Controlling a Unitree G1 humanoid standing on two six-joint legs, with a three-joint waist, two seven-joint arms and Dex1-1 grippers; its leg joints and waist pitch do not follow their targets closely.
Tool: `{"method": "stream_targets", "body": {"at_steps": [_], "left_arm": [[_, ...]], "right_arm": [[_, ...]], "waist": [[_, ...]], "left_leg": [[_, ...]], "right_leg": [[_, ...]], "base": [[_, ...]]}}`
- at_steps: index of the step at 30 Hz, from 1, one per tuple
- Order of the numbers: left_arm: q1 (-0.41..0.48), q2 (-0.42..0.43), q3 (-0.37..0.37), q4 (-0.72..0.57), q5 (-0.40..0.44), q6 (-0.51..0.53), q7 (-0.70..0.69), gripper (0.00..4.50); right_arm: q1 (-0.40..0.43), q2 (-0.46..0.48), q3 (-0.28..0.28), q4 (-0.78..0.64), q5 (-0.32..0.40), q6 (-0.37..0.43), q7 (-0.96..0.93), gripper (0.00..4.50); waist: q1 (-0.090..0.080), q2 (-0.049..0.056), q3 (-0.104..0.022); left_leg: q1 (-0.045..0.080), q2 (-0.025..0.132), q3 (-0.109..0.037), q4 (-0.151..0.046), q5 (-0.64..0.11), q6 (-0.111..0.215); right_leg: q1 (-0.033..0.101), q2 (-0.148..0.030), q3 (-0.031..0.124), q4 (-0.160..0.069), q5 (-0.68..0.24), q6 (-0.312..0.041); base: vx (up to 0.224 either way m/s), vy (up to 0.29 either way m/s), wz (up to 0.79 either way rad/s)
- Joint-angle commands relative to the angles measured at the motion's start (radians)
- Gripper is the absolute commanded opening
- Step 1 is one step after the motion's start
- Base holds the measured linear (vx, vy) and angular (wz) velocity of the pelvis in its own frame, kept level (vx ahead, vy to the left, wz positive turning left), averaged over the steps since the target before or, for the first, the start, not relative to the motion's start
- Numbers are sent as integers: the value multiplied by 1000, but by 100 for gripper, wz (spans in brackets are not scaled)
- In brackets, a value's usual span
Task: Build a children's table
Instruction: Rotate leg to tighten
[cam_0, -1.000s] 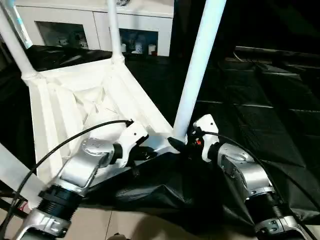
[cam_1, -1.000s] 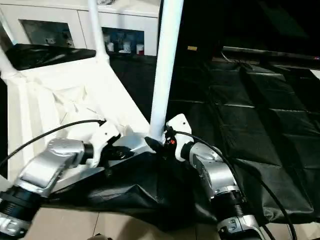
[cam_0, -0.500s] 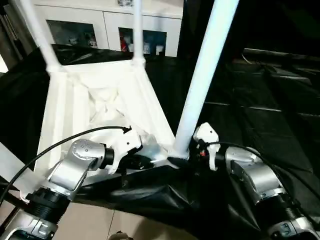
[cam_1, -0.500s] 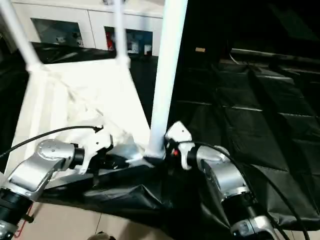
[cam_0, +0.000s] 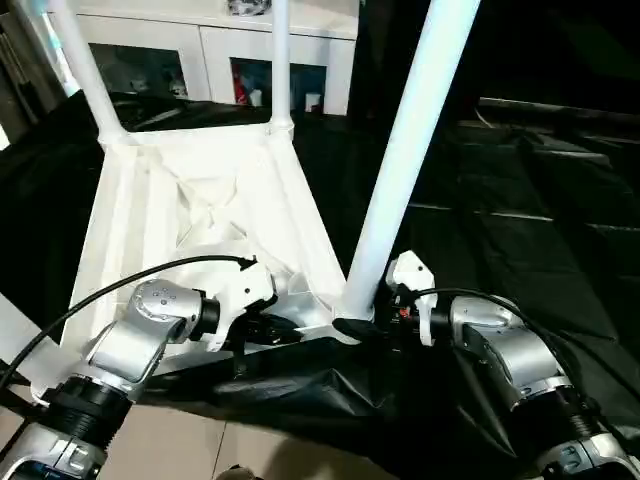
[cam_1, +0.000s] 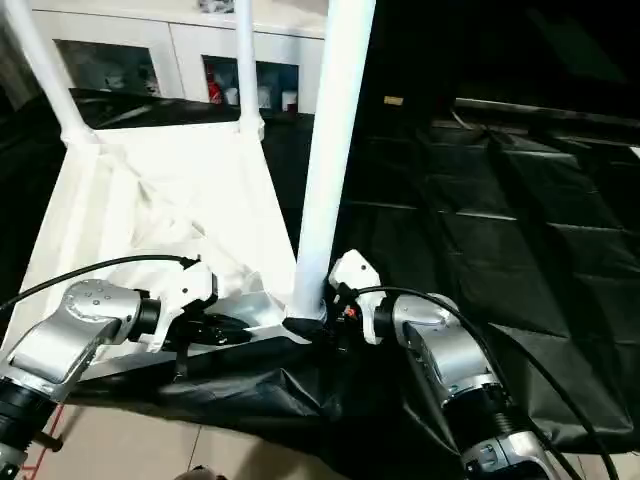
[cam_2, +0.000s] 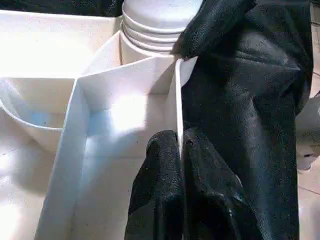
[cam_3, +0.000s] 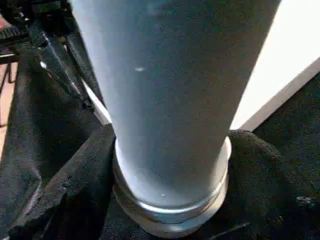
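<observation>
**Last leg at its socket, top pinned by a rib**

Head view: the children's table (cam_0: 200, 210) lies upside down on black sheeting, legs up. The near leg (cam_0: 400, 170) rises from the corner at 4 o'clock, the right end effector (cam_0: 365, 318) spread around its base.

Left wrist view: the left end effector (cam_2: 180, 145) pinches a thin rib (cam_2: 177, 100), fingers pressed together.

Right wrist view: the leg's collar (cam_3: 170, 210) meets the socket. A twisting leg could tear that rib from its narrow pinch, I judge.
</observation>
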Motion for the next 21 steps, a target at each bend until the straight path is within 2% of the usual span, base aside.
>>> {"method": "stream_targets", "body": {"at_steps": [1,3,6,7,8,9,10,11,12,14,16,20,21], "left_arm": [[-21,-64,7,38,-1,1,86,0],[-39,-102,35,66,2,12,164,0],[-54,-135,52,81,2,24,216,0],[-90,-215,72,113,13,52,332,0],[-96,-228,75,119,16,54,350,0],[-103,-245,78,128,20,57,374,0],[-103,-245,78,128,20,57,374,0],[-110,-259,80,136,25,58,394,0],[-120,-282,82,149,35,49,427,0],[-128,-304,77,158,43,38,447,0],[-134,-327,61,162,48,14,448,0],[-124,-322,50,152,48,5,418,0],[-121,-319,49,148,49,3,409,0]], "right_arm": [[-8,45,-1,51,-20,0,-93,313],[-15,89,-24,86,-36,-3,-201,291],[-25,135,-47,114,-38,3,-287,281],[-65,253,-96,184,-31,17,-479,279],[-72,270,-103,195,-32,18,-508,277],[-82,294,-112,211,-33,19,-549,277],[-82,294,-112,211,-33,19,-549,275],[-91,313,-118,226,-35,17,-582,275],[-106,337,-121,249,-44,-3,-619,275],[-118,354,-111,263,-53,-32,-621,275],[-131,376,-107,265,-40,-63,-590,331],[-129,376,-122,253,-26,-65,-552,363],[-128,374,-125,249,-24,-66,-543,386]], "waist": [[-3,1,-46],[-7,0,-46],[-8,1,-47],[-8,2,-47],[-16,2,-44],[-18,1,-46],[-20,1,-47],[-17,3,-49],[-17,3,-47],[-17,3,-50],[-14,3,-50],[-11,1,-52],[-9,2,-52]], "left_leg": [[13,41,-11,-67,-247,5],[13,39,-14,-69,-264,-13],[12,40,-16,-70,-267,-16],[15,39,-17,-71,-279,-17],[12,38,-14,-72,-280,-22],[16,35,-20,-74,-293,-42],[15,35,-22,-75,-295,-44],[13,37,-21,-74,-286,-36],[19,39,-17,-73,-294,-30],[16,37,-16,-72,-287,-25],[14,38,-15,-71,-264,-17],[11,38,-13,-70,-237,-3],[12,38,-11,-69,-223,3]], "right_leg": [[32,-84,54,-86,-263,-175],[34,-88,54,-88,-327,-162],[34,-88,54,-91,-346,-146],[33,-88,55,-92,-358,-140],[28,-86,56,-94,-364,-142],[29,-88,51,-95,-410,-132],[33,-90,50,-97,-419,-126],[34,-90,52,-98,-392,-119],[25,-88,55,-99,-368,-124],[28,-87,55,-96,-341,-134],[31,-86,56,-92,-289,-140],[34,-85,57,-85,-234,-151],[35,-85,57,-84,-216,-155]], "base": [[0,0,0],[0,0,0],[0,0,0],[0,0,0],[0,0,0],[0,0,0],[0,0,0],[0,0,0],[0,0,0],[0,0,0],[0,0,0],[0,0,0],[0,0,0]]}}
